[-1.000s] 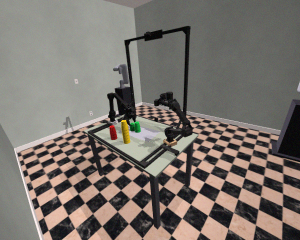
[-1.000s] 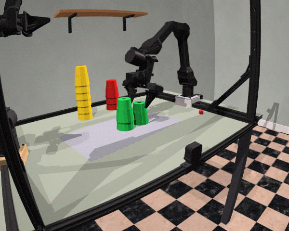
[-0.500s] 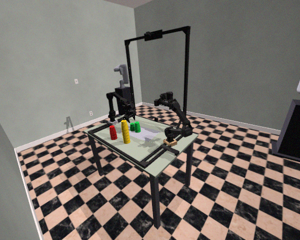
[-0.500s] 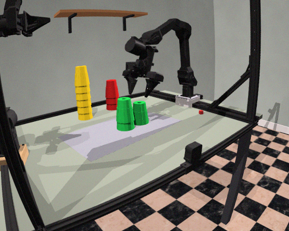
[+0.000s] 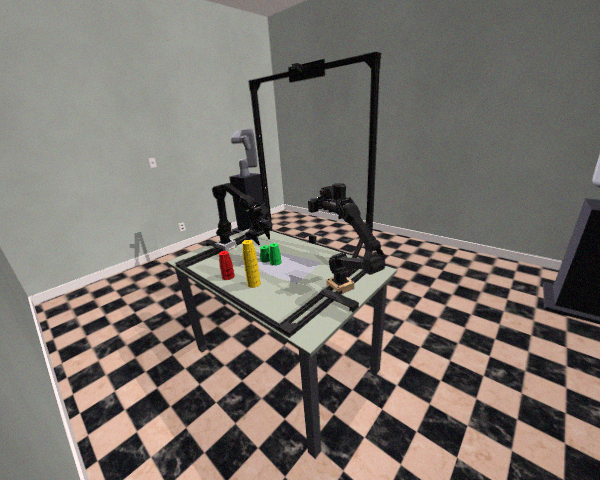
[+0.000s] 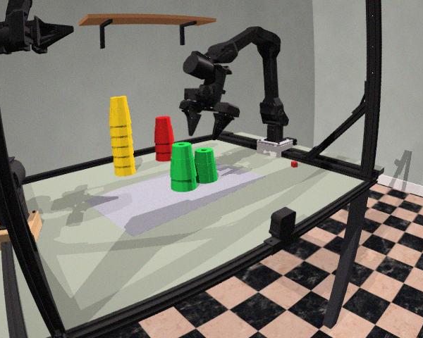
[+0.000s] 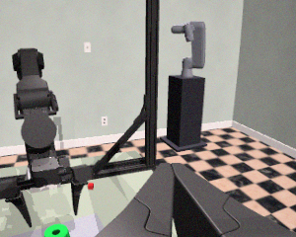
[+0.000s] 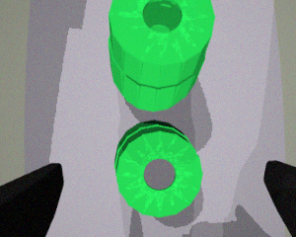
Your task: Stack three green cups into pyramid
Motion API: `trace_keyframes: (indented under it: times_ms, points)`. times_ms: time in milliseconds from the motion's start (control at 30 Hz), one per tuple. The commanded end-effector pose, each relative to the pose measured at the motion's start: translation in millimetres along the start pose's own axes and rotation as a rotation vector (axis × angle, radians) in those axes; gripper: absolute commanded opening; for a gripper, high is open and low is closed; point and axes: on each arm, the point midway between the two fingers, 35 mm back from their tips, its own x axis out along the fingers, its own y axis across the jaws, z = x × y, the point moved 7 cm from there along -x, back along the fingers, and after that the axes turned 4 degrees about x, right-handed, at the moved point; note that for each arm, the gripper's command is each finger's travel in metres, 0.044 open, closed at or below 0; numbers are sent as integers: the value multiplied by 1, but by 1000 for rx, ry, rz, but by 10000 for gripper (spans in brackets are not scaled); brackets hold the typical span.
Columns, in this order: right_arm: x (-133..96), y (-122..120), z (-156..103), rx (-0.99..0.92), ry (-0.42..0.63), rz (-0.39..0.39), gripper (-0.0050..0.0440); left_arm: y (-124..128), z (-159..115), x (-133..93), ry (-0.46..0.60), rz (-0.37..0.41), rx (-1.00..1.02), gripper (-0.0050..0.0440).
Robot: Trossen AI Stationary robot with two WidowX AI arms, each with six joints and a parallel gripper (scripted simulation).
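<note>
Three green cups stand upside down on the lilac mat (image 6: 175, 198). Two are nested into a taller stack (image 6: 182, 166), and a single cup (image 6: 206, 165) stands right beside it. In the right wrist view the stack (image 8: 163, 36) is at the top and the single cup (image 8: 159, 172) is below it. My right gripper (image 6: 206, 122) hangs open and empty above and behind the single cup, its fingertips at the lower corners of its wrist view (image 8: 162, 217). My left gripper (image 6: 44, 30) is shut and empty, held high far from the cups; its fingers show in the left wrist view (image 7: 171, 217).
A tall yellow cup stack (image 6: 121, 136) and a red cup stack (image 6: 163, 139) stand behind the green cups. A small red cube (image 6: 294, 164) lies near the right arm's base. Black frame rails edge the table, with a camera mount (image 6: 283, 222) on the near rail.
</note>
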Motion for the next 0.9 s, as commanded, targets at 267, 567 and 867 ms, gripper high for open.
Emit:
trace_keyframes:
  times_ms: [267, 567, 867]
  points:
    - [-86, 0, -8, -4, -290, 22, 440, 0, 1, 0, -4, 1, 3, 0]
    - [-170, -2, -41, -6, -603, 46, 440, 0, 1, 0, -4, 1, 3, 0]
    - [-254, -7, -113, -9, -1006, 76, 440, 0, 1, 0, -4, 1, 3, 0]
